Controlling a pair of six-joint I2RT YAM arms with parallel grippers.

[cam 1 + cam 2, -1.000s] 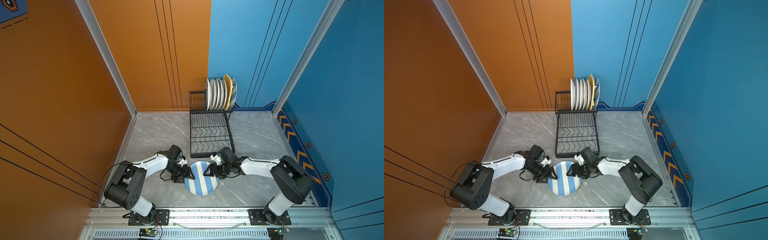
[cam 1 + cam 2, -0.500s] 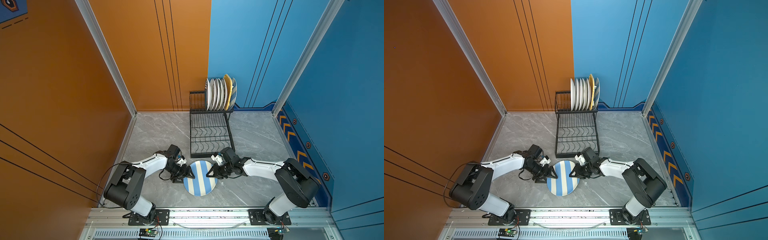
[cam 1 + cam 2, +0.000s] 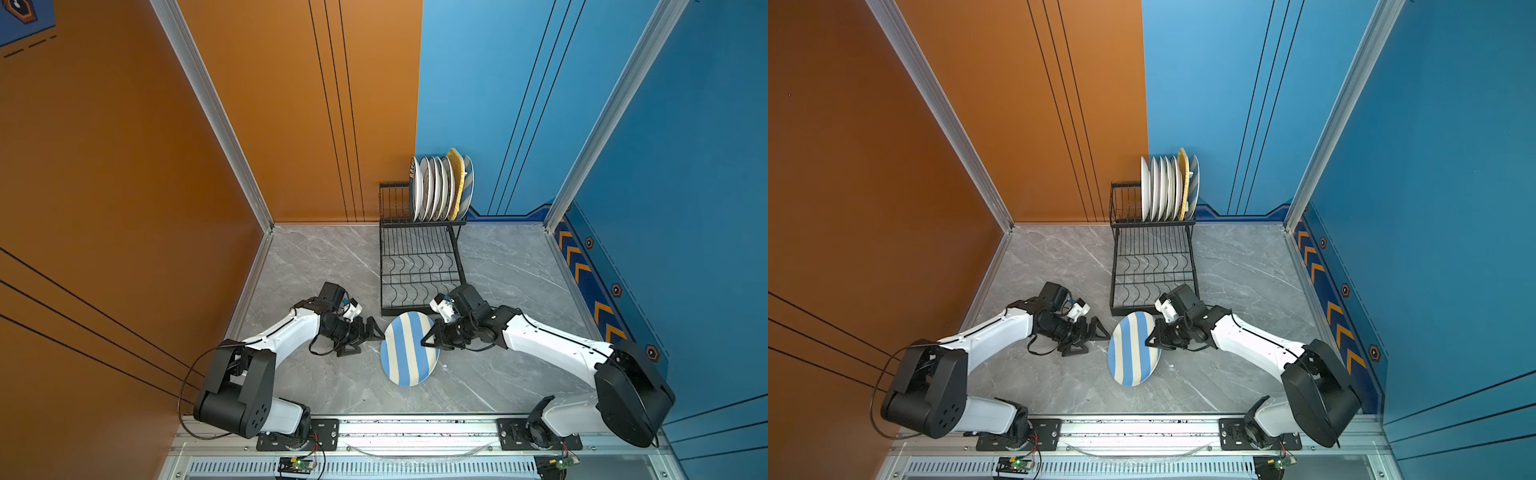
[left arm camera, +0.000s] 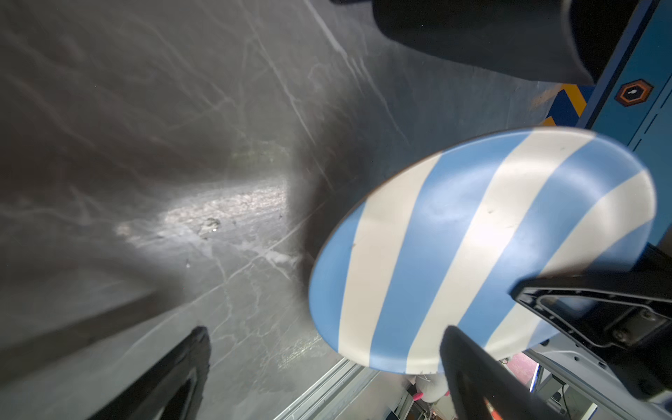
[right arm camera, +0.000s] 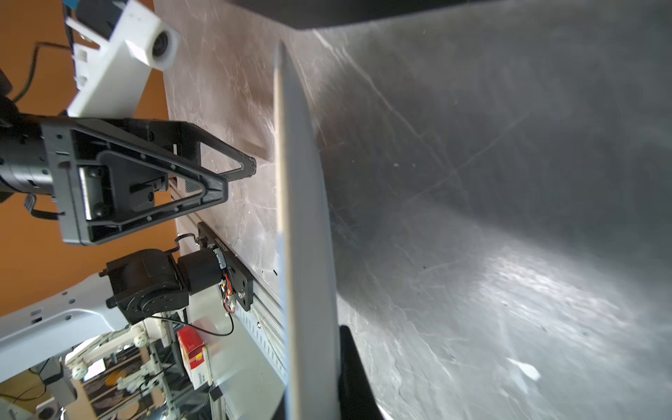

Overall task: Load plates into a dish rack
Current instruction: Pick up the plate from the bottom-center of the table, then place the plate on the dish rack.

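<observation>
One grey table [image 3: 332, 270] carries everything. At its twelve o'clock stands the rack [image 3: 419, 266], with a row of plates [image 3: 436, 189] upright in the upper tier and free slots at the row's nine o'clock end.

The striped plate [image 3: 409, 349] sits at the rack's six o'clock, tilted steeply with its face toward nine o'clock. Whether its low rim touches the table I cannot tell. It is round and shallow, with broad blue and cream bands; edge-on in the right wrist view it shows a thin rim and a plain grey back.

The right gripper [image 3: 428, 337] is clenched on the rim at the plate's three o'clock. The left gripper [image 3: 368, 338] is released, fingers wide, just beside the rim at nine o'clock and apart from it.

The step is probably carrying the plate to a free slot. A one-sided rim grip may let it pivot, so lift slowly, bring it fully upright, line its edge with the slots, and keep the left gripper clear.
</observation>
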